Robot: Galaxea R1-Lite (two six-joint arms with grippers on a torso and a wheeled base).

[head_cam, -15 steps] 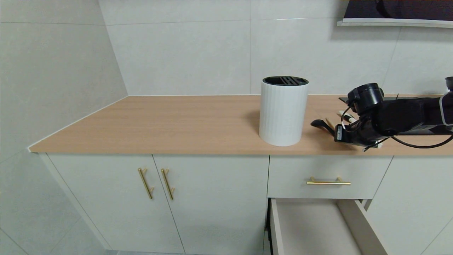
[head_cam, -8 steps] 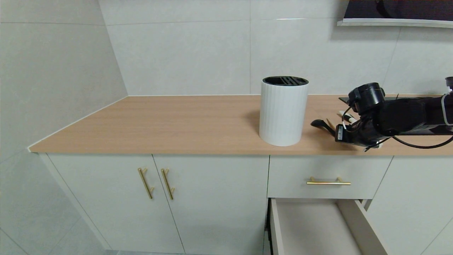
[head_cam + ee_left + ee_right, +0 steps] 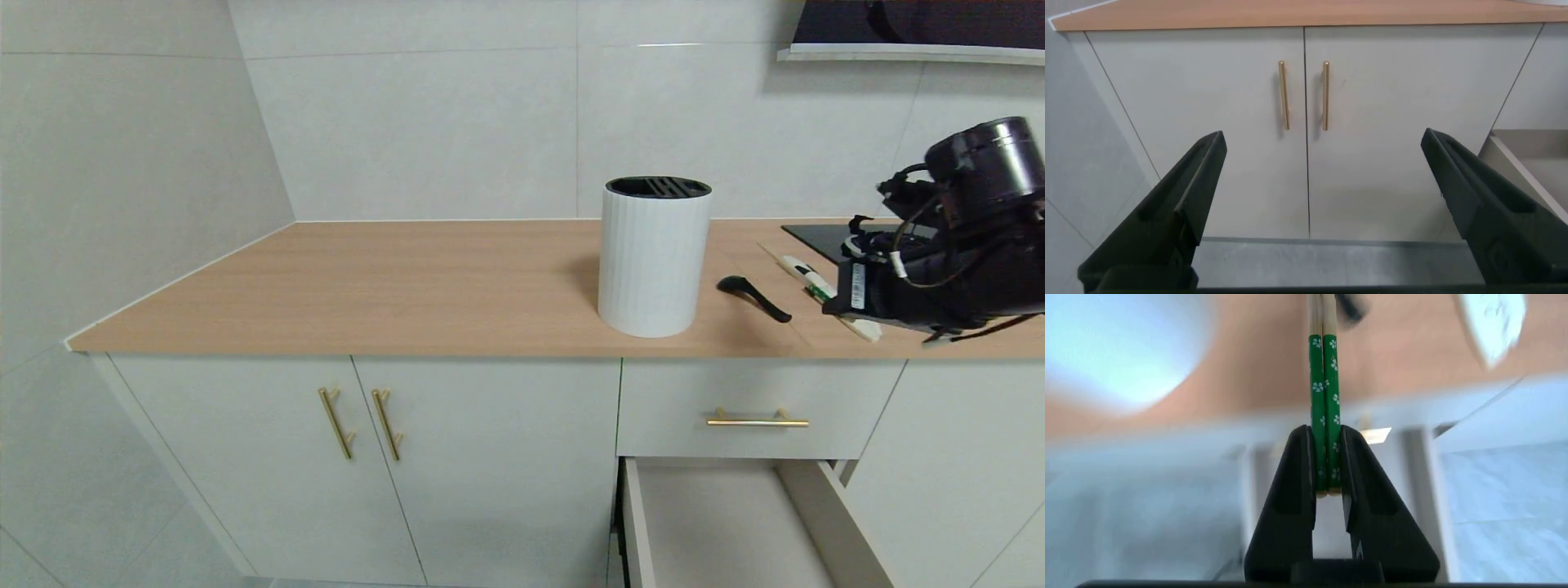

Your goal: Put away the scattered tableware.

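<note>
My right gripper (image 3: 1325, 469) is shut on a pair of green chopsticks (image 3: 1323, 392) with white paw prints. In the head view that gripper (image 3: 831, 304) hangs just over the counter's right end, the chopsticks (image 3: 814, 291) pointing back toward the wall. A black-handled utensil (image 3: 753, 296) lies on the counter between the gripper and a white ribbed holder (image 3: 651, 260) with a black slotted top. A white utensil (image 3: 864, 328) lies under the gripper. My left gripper (image 3: 1323, 204) is open, low down, facing the cabinet doors.
The wooden counter (image 3: 408, 286) runs from the left wall to a black cooktop (image 3: 820, 235) at the right. Below the gripper a closed drawer (image 3: 758, 421) has a gold handle, and under it a drawer (image 3: 727, 523) stands pulled out. Double doors (image 3: 1305, 98) carry gold handles.
The right arm has risen and drawn back to the right with the chopsticks, uncovering the black utensil and the white one. The holder has not moved.
</note>
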